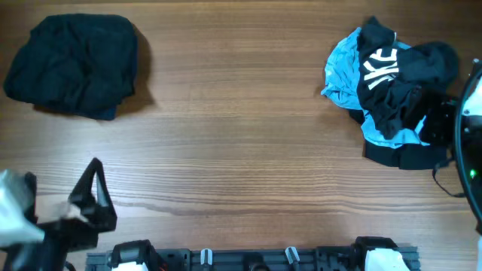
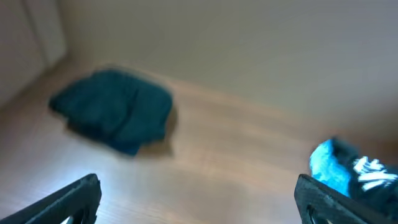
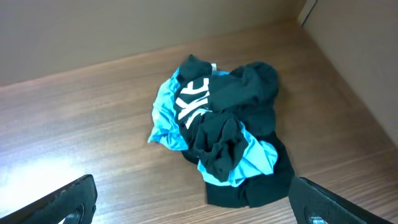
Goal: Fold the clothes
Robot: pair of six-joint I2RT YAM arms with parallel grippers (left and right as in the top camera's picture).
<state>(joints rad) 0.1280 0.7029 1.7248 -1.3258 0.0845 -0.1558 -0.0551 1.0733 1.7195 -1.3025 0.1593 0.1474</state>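
Note:
A crumpled pile of blue and black clothes (image 1: pixel 392 98) with white lettering lies at the table's right; it shows in the right wrist view (image 3: pixel 227 143) and at the edge of the left wrist view (image 2: pixel 354 174). A folded dark teal garment (image 1: pixel 74 64) lies at the far left, also in the left wrist view (image 2: pixel 115 109). My left gripper (image 2: pixel 198 202) is open and empty near the front left edge (image 1: pixel 90 197). My right gripper (image 3: pixel 193 205) is open and empty, above the table just short of the pile; it shows overhead, dark against the pile's right side.
The wooden table (image 1: pixel 241 135) stretches between the two garments. The arm bases (image 1: pixel 248 257) line the front edge. The right arm (image 1: pixel 471 143) with a cable stands at the right edge, next to the pile.

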